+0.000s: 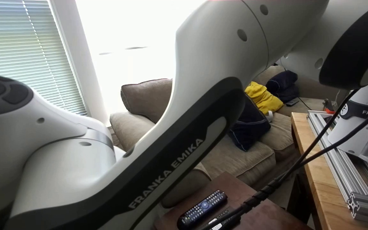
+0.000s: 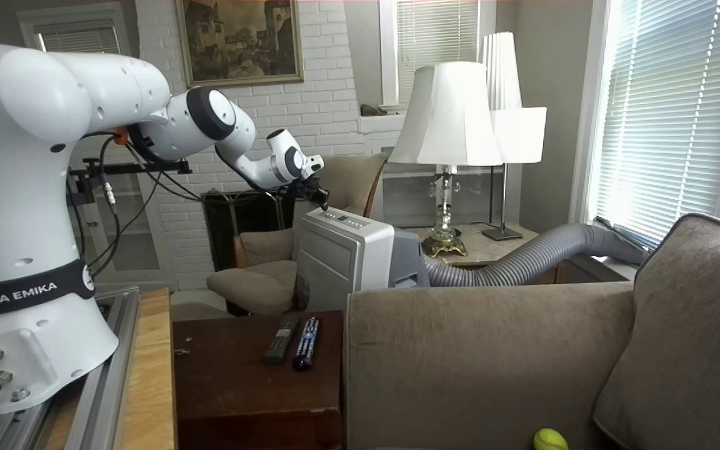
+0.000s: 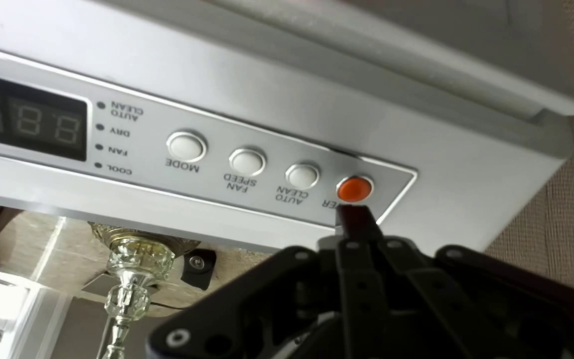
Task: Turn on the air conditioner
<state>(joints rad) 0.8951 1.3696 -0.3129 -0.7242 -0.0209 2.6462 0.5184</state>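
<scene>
"What's in the room?"
"A white brick wall point(image 2: 325, 119) in an exterior view; a tan sofa point(image 2: 491, 350) in both exterior views."
"The air conditioner point(image 2: 329, 269)?"
"One, partly behind the sofa, just beyond the dark wooden tabletop point(image 2: 241, 394)."
"The end effector point(image 3: 358, 215)?"
"Narrow, jaws meeting, at the control panel point(image 3: 215, 154); contact I can't tell."
"Smaller still?"
"Two remotes point(image 2: 307, 344) on the tabletop. Four buttons point(image 3: 247, 163), distinct in the wrist view alone: three white, one orange, the tip just beside it."

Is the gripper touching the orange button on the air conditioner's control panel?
Cannot tell. In the wrist view the gripper appears right beside the orange button, but depth there is unclear; in an exterior view the control panel shows too small.
</scene>
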